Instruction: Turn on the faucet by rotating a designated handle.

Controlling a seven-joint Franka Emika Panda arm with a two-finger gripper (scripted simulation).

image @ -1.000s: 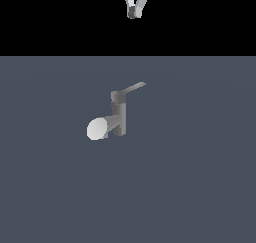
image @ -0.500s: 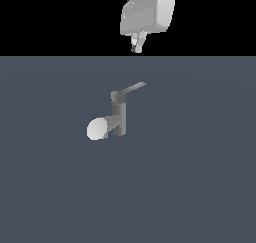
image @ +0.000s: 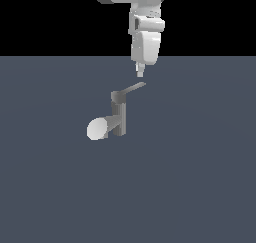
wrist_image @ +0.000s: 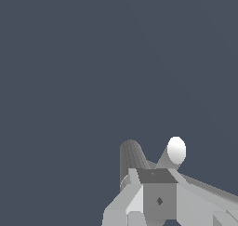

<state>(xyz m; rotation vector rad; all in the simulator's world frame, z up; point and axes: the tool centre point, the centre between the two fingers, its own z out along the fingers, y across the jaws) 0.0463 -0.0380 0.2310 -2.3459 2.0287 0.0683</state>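
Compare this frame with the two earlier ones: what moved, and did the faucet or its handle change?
The arm descended from the exterior view's top edge and drifted slightly to that view's right; its claw now hangs just above the outer end of the handle, apparently not touching. Nothing was grasped. The faucet, handle and spout stayed put.

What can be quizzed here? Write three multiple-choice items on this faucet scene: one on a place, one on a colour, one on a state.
1. In the exterior view, the gripper is:
A. above the handle's free end
B. beside the spout mouth
C. behind the column base

2. The spout mouth's colour is:
A. black
B. pale whitish
C. red

3. The gripper and the faucet are:
A. clamped together at the spout
B. clamped together at the column
C. apart, nothing grasped

Answers: 1 A, the fingertips hang just over the lever's tip; 2 B, the oval reads near white in both views; 3 C, a gap shows above the handle.
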